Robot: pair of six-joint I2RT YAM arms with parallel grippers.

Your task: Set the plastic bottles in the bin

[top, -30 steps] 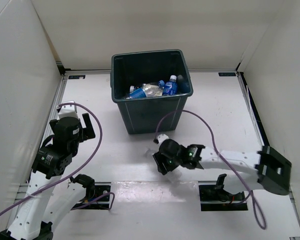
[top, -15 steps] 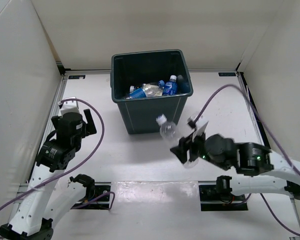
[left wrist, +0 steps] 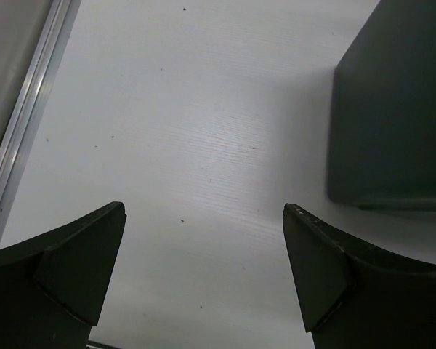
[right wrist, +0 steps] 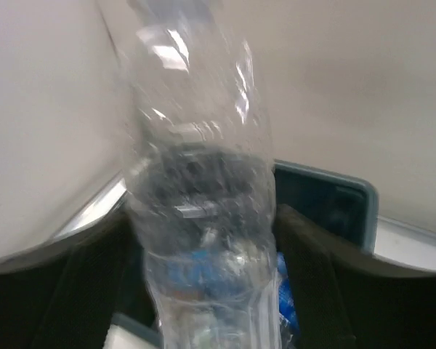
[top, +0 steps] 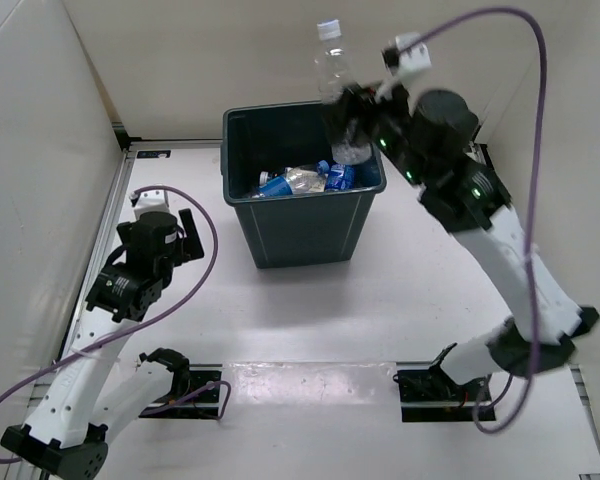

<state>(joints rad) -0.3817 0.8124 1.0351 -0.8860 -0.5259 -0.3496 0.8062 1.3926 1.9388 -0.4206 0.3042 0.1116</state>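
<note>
A clear plastic bottle [top: 330, 70] stands upright, cap up, over the bin's [top: 300, 225] far right part. My right gripper [top: 348, 125] is opening around its lower body. The right wrist view shows this bottle [right wrist: 200, 182], blurred, filling the gap of the right gripper [right wrist: 200, 225], with a dark finger close on each side and the bin's rim [right wrist: 352, 190] behind. Several bottles [top: 310, 178] with blue labels lie inside the bin. My left gripper [top: 185, 235] is open and empty over bare table left of the bin. In the left wrist view, the left gripper [left wrist: 203, 218] spreads wide beside the bin's wall [left wrist: 392, 109].
White walls enclose the table on the left, back and right. A metal rail [top: 125, 170] runs along the table's left edge. The right arm reaches high from its base [top: 460, 385], with a purple cable [top: 535, 60] looping above it.
The right arm has lifted the clear bottle from the table in front of the bin up over the bin's opening. The left gripper has crept slightly towards the back.
</note>
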